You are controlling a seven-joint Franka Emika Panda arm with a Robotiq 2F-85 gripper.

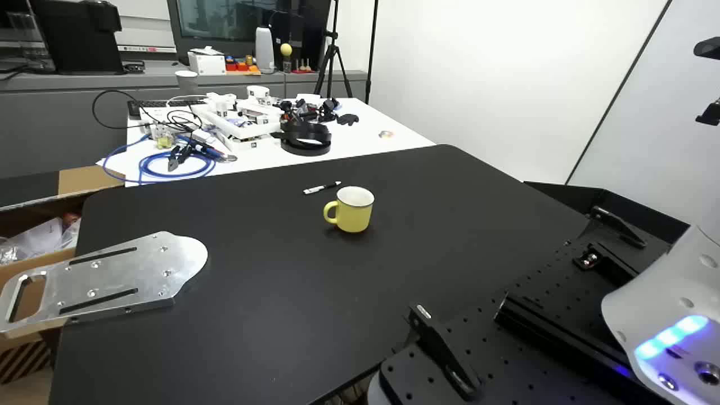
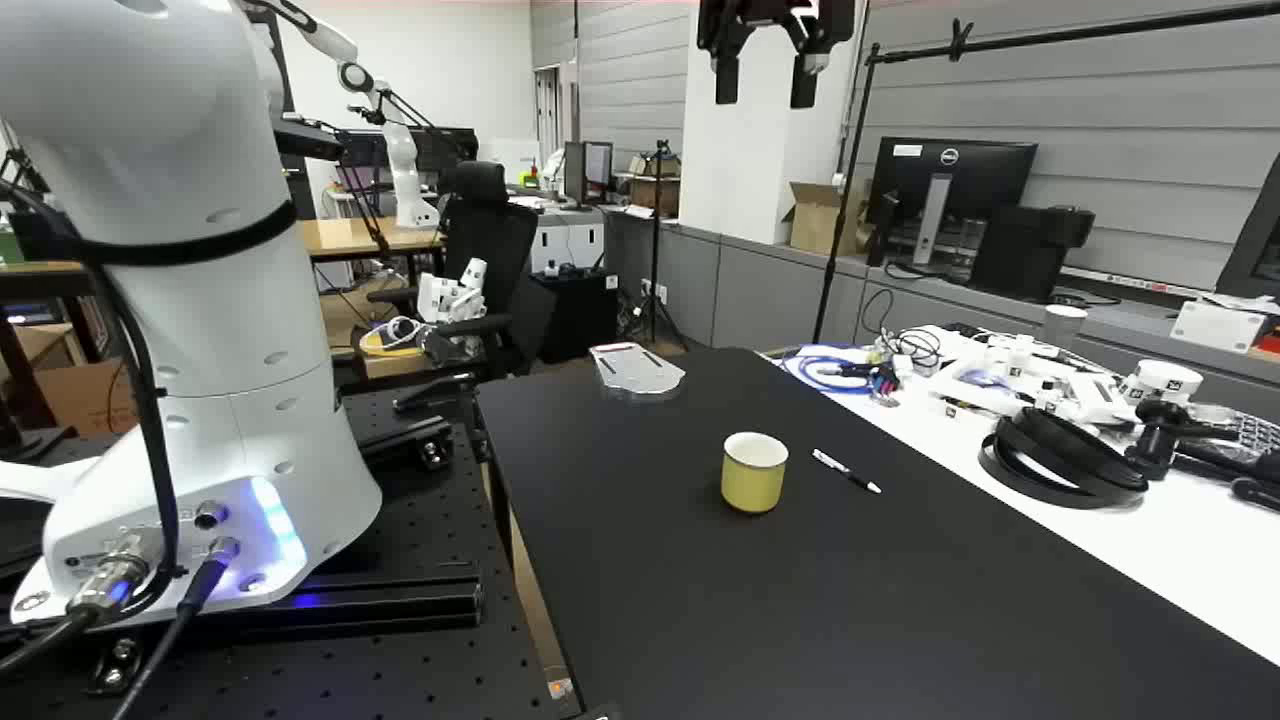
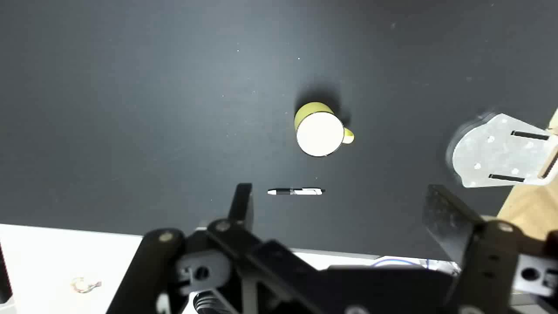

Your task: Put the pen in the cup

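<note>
The gripper (image 2: 765,88) is held above the counter (image 2: 850,600), its jaws set wide apart.
A black-and-white pen (image 3: 301,191) is seen on the counter, just beside an upright yellow cup (image 1: 353,216); a slotted metal plate (image 1: 129,273) is laid across the counter's edge, well apart from both.

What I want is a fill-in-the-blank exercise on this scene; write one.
The yellow cylindrical mug has an interior coloured ____.
The slim black-and-white pen lies ____ (inside or outside) the mug.
The black two-fingered gripper has its jaws ____ (open or shut).
The flat silver metal plate shows near the wrist view's ____ edge.
Answers: white; outside; open; right.
</note>
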